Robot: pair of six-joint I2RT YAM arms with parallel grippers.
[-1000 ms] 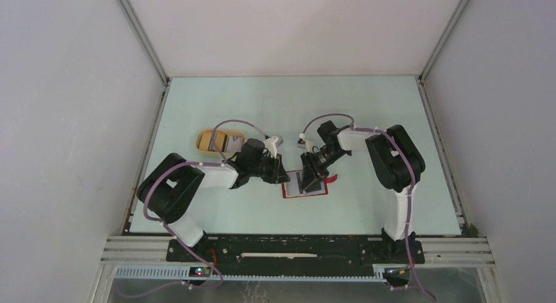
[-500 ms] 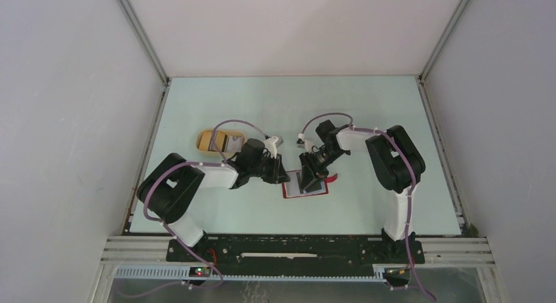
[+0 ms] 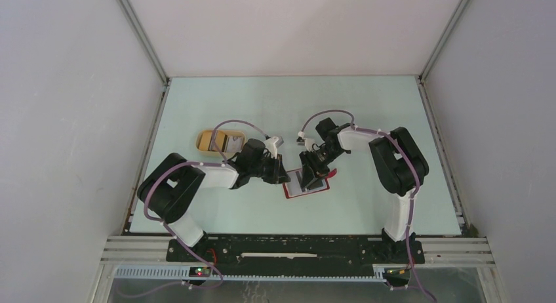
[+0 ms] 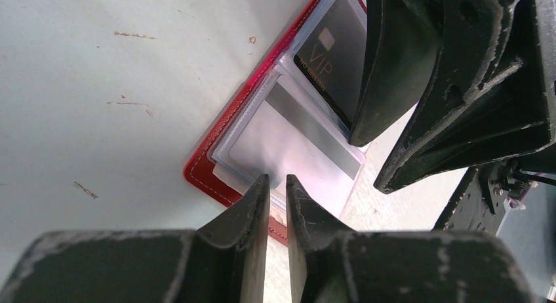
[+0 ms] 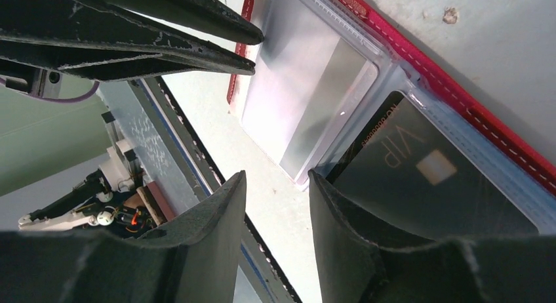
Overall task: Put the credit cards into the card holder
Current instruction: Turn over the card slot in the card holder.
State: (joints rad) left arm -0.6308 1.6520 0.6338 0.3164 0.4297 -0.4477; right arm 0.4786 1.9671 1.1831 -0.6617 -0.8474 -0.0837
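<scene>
In the middle of the overhead view the card holder (image 3: 308, 193) lies open on the pale green table (image 3: 295, 106), and both arms bend over it; the left gripper (image 4: 277, 185) enters from the bottom of its own wrist view, its jaws almost together and clenched on the near red edge of the holder; the right gripper (image 5: 275, 185) hangs over the other half, released, its jaws apart with only bare table and a sleeve corner showing in the gap. Inside the holder two clear sleeves lie side by side; the upper one in the left wrist view carries a dark card (image 4: 331, 54) printed "VIP"; the lower one carries a grey card (image 4: 288, 136) with a darker stripe. One finger (image 4: 387, 54) of the right gripper stands at the edge of the dark card; whether it touches I cannot tell. At the centre left of the overhead view, well apart from the holder, a tan oval tray (image 3: 200, 149) holds more cards, among them a golden-brown card (image 3: 207, 140).
</scene>
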